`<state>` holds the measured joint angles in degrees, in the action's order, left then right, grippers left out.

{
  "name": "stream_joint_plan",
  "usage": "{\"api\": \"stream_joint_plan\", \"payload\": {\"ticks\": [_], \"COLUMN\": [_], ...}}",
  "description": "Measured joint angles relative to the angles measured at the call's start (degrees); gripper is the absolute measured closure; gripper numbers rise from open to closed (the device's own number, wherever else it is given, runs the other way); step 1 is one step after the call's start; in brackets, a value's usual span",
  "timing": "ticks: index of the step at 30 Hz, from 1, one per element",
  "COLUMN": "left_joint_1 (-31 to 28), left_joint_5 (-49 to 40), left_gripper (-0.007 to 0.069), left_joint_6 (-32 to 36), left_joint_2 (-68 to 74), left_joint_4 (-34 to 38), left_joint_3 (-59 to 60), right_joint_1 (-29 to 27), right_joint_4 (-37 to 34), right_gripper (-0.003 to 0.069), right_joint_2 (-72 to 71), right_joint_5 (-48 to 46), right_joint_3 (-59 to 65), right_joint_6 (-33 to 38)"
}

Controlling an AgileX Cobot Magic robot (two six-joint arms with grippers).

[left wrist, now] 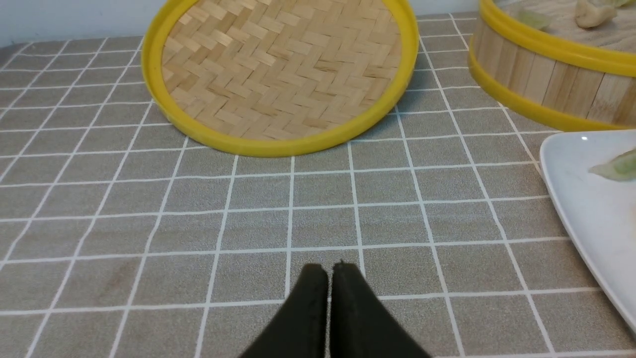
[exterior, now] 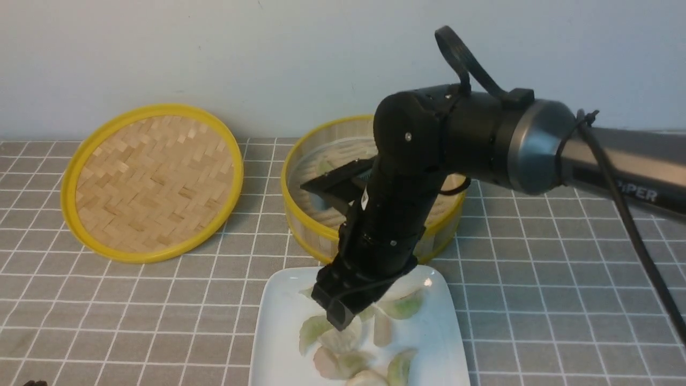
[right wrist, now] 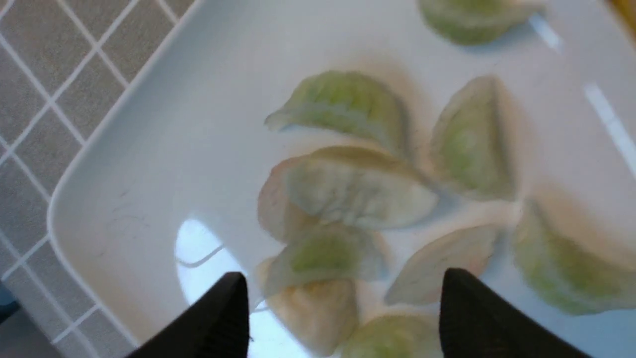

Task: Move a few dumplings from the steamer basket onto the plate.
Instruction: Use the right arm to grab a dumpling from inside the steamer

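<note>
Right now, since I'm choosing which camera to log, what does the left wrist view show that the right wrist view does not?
Only the left wrist view: the woven lid, the steamer basket with a whitish dumpling inside, and the shut left tool. Only the right wrist view: the open right tool above a cluster of dumplings. Both: the white plate with at least one green dumpling on it, and the grey gridded tablecloth.
</note>
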<state>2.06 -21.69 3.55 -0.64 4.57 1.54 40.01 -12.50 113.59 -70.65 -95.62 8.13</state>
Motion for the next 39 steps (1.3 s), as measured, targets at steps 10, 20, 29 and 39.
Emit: {"api": "stream_joint_plan", "payload": {"ticks": [10, 20, 29, 39], "left_joint_1": [0.0, 0.0, 0.0, 0.0], "left_joint_5": [0.0, 0.0, 0.0, 0.0], "left_gripper": [0.0629, 0.0629, 0.0629, 0.0629], "left_joint_6": [0.0, 0.0, 0.0, 0.0], "left_joint_2": [0.0, 0.0, 0.0, 0.0], "left_joint_4": [0.0, 0.0, 0.0, 0.0], "left_joint_3": [0.0, 0.0, 0.0, 0.0], "right_joint_1": [-6.5, -11.5, -11.5, -11.5], "right_joint_4": [15.9, 12.5, 12.8, 12.5], "right_gripper": [0.0168, 0.0167, 0.0167, 0.0168], "right_joint_2": [4.5, 15.5, 15.1, 15.5], "right_joint_5": [0.0, -0.3, -0.2, -0.2], "right_joint_3": [-18.4, -22.2, -16.4, -16.2], "right_joint_6": [-7.7, -10.3, -10.5, -10.5]}}
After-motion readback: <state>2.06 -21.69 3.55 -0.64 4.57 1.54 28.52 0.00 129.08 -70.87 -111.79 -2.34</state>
